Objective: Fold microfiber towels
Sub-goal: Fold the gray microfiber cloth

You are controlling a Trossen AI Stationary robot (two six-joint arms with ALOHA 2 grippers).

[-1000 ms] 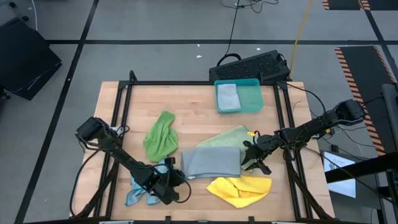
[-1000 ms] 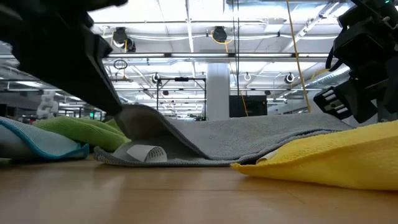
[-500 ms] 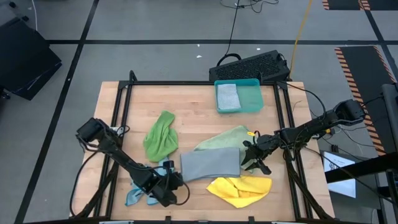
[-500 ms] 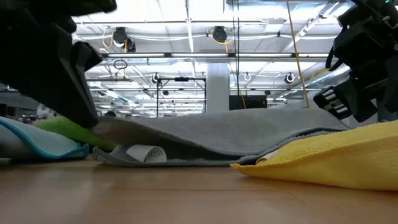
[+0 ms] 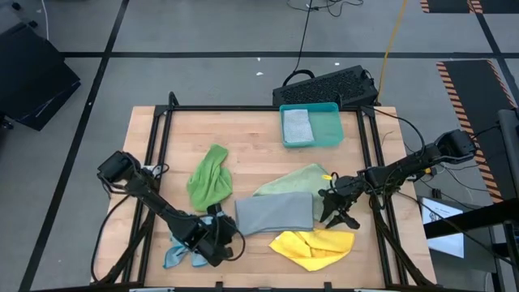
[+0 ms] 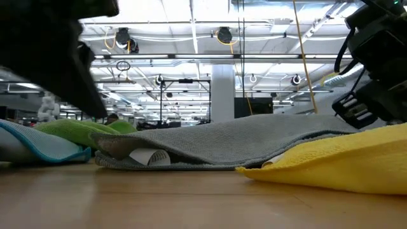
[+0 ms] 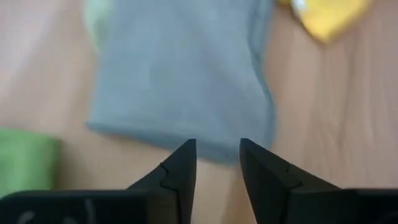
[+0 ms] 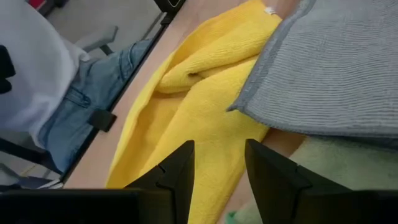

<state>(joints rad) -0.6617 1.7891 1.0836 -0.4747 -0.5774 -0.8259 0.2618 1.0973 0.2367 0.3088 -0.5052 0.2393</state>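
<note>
I see the folded grey towel lying flat at the surface centre, bare wood toward 12 o'clock. My left tool sits just off its 9 o'clock edge, fingers apart, empty. My right tool at 3 o'clock, fingers apart, holds nothing above the yellow towel.
</note>
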